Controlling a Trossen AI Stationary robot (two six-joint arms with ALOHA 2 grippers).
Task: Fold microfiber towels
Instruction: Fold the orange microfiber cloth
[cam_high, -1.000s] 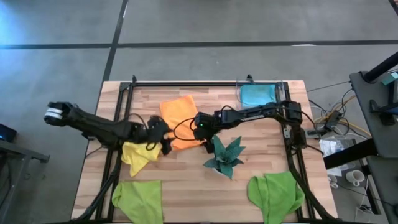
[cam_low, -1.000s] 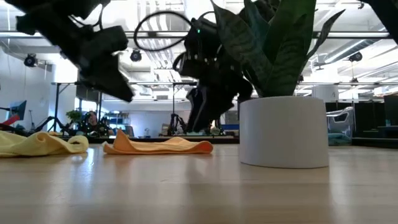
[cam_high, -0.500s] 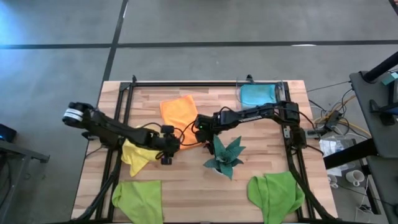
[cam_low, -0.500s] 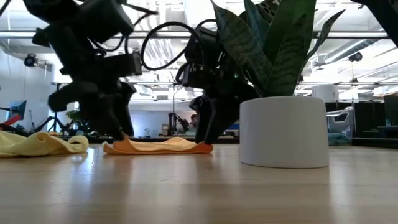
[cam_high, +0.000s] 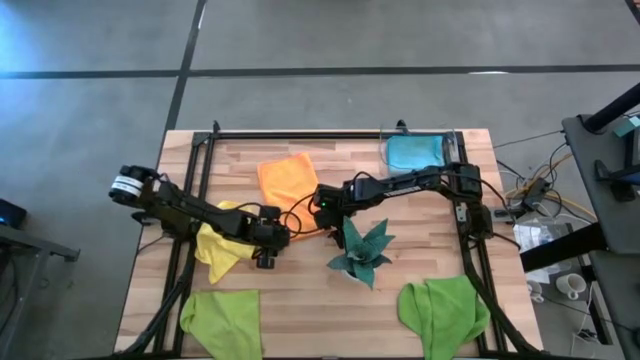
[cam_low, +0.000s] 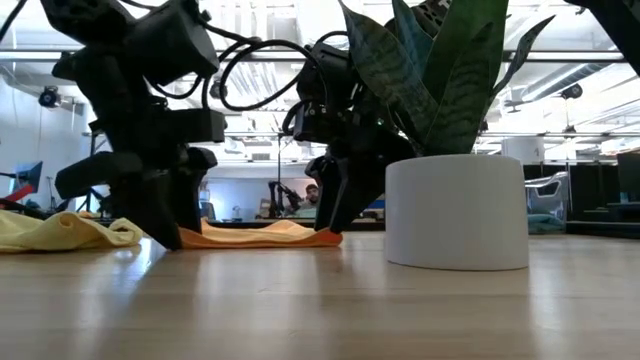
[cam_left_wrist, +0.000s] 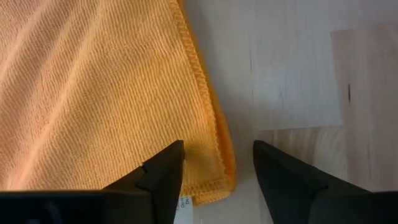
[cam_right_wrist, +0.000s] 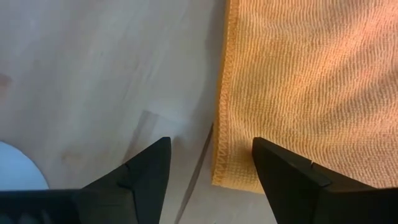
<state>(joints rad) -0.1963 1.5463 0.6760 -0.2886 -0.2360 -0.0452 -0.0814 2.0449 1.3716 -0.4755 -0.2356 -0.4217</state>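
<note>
The orange towel (cam_high: 285, 185) lies flat on the table behind the middle. My left gripper (cam_left_wrist: 217, 152) is open, low over the towel's near-left corner (cam_left_wrist: 219, 179), one finger over the cloth and one over bare wood. My right gripper (cam_right_wrist: 208, 152) is open too, with its fingers astride the near-right corner (cam_right_wrist: 221, 175). In the low view both grippers reach down to the towel's ends, the left (cam_low: 165, 225) and the right (cam_low: 330, 212). The yellow towel (cam_high: 218, 248) lies crumpled under my left arm. My left gripper comes slanting down over the orange towel's near-left corner (cam_left_wrist: 211, 143); one finger (cam_left_wrist: 165, 168) shows over the cloth, and I cannot tell whether it touches. My right gripper slants down astride the near-right corner (cam_right_wrist: 227, 124); whether a finger (cam_right_wrist: 280, 168) touches the cloth I cannot tell.
A potted plant with spiky dark leaves (cam_high: 360, 250) in a white pot (cam_low: 457, 212) stands right beside my right gripper. Two lime green towels (cam_high: 222, 318) (cam_high: 445, 308) lie at the near edge, and a light blue towel (cam_high: 412, 152) at the far right.
My left gripper has come down from above the table and gone toward the near edge, rolling its wrist, until its fingers stand low at the orange towel's near-left corner. The right gripper and all the towels have stayed where they were.
</note>
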